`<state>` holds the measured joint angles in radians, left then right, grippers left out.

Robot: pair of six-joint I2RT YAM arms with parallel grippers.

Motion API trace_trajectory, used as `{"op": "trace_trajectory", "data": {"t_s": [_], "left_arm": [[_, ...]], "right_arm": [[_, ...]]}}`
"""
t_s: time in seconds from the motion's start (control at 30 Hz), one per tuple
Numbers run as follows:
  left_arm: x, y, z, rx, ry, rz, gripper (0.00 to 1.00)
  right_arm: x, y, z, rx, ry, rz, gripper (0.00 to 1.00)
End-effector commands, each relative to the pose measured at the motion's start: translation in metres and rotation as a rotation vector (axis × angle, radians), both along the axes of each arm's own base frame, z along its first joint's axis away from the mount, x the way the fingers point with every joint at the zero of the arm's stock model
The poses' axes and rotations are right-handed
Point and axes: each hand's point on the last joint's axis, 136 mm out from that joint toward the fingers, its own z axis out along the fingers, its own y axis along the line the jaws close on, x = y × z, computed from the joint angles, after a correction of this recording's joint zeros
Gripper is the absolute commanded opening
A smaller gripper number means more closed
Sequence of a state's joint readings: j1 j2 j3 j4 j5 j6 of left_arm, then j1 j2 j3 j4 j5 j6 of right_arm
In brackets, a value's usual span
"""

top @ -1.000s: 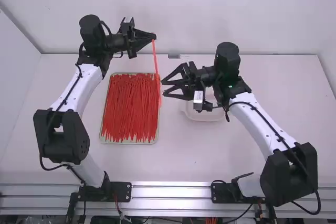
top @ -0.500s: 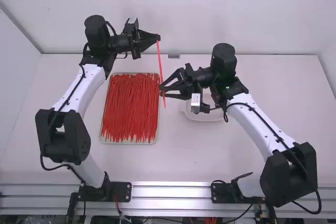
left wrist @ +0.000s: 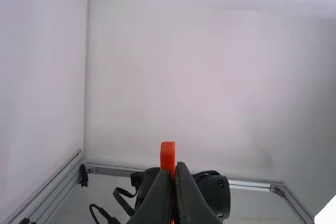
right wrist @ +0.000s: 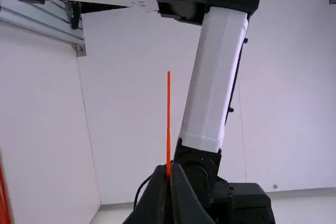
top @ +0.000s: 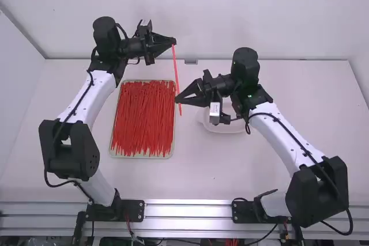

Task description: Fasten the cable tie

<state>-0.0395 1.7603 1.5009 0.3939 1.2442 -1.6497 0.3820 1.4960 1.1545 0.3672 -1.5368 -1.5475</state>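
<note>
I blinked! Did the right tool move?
Yes. The right tool moved left, to the tray's right edge, closing on the hanging cable tie.

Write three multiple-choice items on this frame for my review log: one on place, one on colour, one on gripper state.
1. Where do the spare cable ties lie?
A. in a tray on the table
B. on the bare table
C. in the right gripper

2. What colour is the held cable tie?
A. red
B. black
C. white

3. How is the right gripper?
A. wide open
B. shut on the held cable tie
C. shut on nothing

Key: 1 A, the pile fills the tray; 2 A, the strip shows red; 3 B, the right wrist view shows its fingers pinching the strip.
</note>
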Motion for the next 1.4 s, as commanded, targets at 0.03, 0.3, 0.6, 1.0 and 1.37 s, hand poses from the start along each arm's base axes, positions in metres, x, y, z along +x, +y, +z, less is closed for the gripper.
{"op": "trace_trajectory", "data": {"t_s": [0.03, 0.3, 0.6, 1.0, 1.37], "left_arm": [[-0.0032, -0.0004, 0.0098, 0.009, -0.061, -0.004, 0.02], [-0.0032, -0.0006, 0.01, 0.012, -0.072, -0.004, 0.02], [-0.0026, 0.0001, 0.0098, 0.014, -0.079, 0.0, 0.02], [-0.0062, -0.0009, 0.0101, 0.018, -0.096, -0.021, 0.02], [-0.0065, -0.0013, 0.0096, 0.021, -0.101, -0.023, 0.02]], "right_arm": [[0.001, -0.0001, 0.0052, 0.0, 0.0, 0.001, 0.0], [0.0019, -0.0005, 0.0038, -0.001, 0.002, -0.004, 0.0], [0.0018, -0.0005, 0.0038, -0.002, 0.003, -0.003, 0.0], [0.0026, -0.0001, 0.0039, -0.003, 0.007, -0.008, 0.03], [0.008, 0.0024, 0.0032, -0.007, 0.007, -0.043, 0.0]]}}
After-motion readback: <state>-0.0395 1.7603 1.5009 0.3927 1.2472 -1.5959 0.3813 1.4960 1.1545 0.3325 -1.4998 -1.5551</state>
